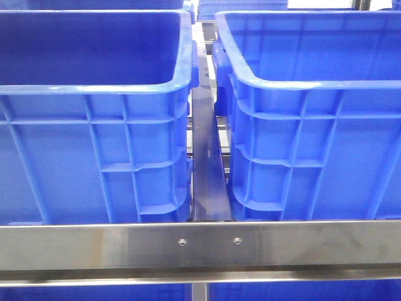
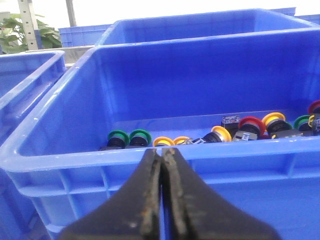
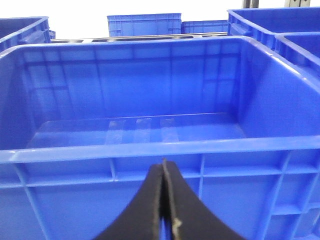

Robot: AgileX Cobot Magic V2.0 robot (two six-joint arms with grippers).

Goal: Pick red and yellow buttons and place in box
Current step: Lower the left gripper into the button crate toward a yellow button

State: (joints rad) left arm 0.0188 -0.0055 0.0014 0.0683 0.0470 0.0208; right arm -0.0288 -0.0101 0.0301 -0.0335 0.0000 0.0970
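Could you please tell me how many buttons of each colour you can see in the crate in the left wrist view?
Green buttons: 3
Yellow buttons: 4
Red buttons: 2
Total: 9 visible in the crate; more may be cut off at the picture's edge.

Industrial workshop / parts-sorting station.
Large blue ribbed moulded plastic crates [image 1: 94, 125] side by side on a brushed steel rack rail [image 1: 200, 244] w/ screws; more stacked blue crates [image 3: 144, 24] behind, bin of assorted coloured push-button parts [image 2: 240, 129], potted green plant [image 2: 20, 32] nearby.
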